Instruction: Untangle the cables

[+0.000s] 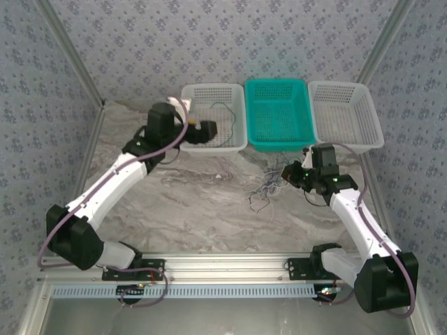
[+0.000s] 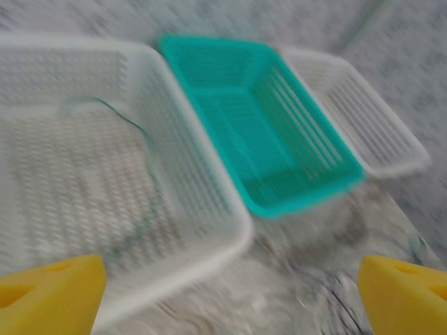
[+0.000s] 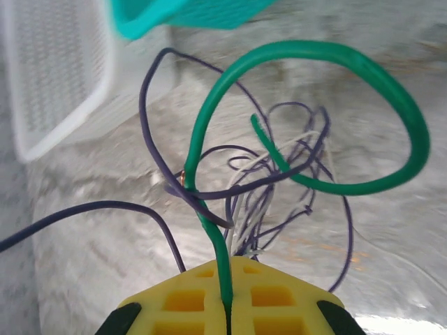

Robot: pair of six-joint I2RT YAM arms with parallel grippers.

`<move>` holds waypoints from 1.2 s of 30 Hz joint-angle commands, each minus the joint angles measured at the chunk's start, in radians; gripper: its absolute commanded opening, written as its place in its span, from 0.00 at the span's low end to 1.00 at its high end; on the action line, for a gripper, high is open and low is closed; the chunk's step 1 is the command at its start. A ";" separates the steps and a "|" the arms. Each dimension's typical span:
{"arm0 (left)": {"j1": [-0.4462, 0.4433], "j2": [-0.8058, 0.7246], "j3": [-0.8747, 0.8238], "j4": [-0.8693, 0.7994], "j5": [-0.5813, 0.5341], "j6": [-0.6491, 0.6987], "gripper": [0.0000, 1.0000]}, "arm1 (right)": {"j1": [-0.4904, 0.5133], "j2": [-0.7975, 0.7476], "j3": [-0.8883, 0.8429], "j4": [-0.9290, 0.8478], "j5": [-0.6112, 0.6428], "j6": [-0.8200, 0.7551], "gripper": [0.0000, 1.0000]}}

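The right claw [image 3: 228,278] is pinched shut on a bright green plastic-coated wire [image 3: 391,98]. Its loop rises out of a knot of thin purple and whitish wires [image 1: 267,190], so the step in hand looks like drawing one strand free of the rest. That knot lies on the grey marbled table [image 1: 195,209], just in front of the teal plastic mesh basket [image 1: 276,112].

The left claw [image 2: 227,300] hangs with its jaws wide and nothing between them, near the front rim of the left white mesh basket [image 2: 209,209], where a thin dark green wire [image 2: 129,124] lies alone.

Next, I judge, a slow pull up and away from the knot is called for — purple strands cross the green loop and may drag along with it. Open table lies toward the near rail. The basket walls stand close behind the knot, and the right white mesh basket [image 1: 346,115] sits just beyond the right arm's wrist — little room that way.
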 commanded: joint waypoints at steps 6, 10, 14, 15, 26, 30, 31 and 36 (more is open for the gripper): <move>-0.110 -0.162 -0.302 0.158 0.100 0.137 0.92 | 0.109 0.057 0.195 -0.046 -0.237 -0.293 0.00; -0.112 -0.244 -0.422 0.189 0.064 0.213 0.93 | 0.145 0.083 0.228 -0.011 -0.300 -0.330 0.00; -0.136 -0.319 -0.514 0.238 0.077 0.372 0.94 | 0.171 0.111 0.287 -0.028 -0.270 -0.366 0.00; -0.142 -0.336 -0.538 0.259 0.078 0.405 0.94 | 0.174 0.117 0.301 -0.029 -0.279 -0.374 0.00; -0.180 -0.321 -0.556 0.397 0.082 0.392 0.86 | 0.273 0.161 0.396 -0.054 -0.377 -0.431 0.00; -0.188 -0.244 -0.526 0.444 0.194 0.364 0.83 | 0.311 0.166 0.400 -0.034 -0.377 -0.419 0.00; -0.199 -0.223 -0.517 0.450 0.215 0.367 0.82 | 0.315 0.168 0.401 -0.031 -0.379 -0.416 0.00; -0.222 -0.157 -0.498 0.457 0.235 0.359 0.60 | 0.320 0.163 0.388 -0.005 -0.375 -0.390 0.00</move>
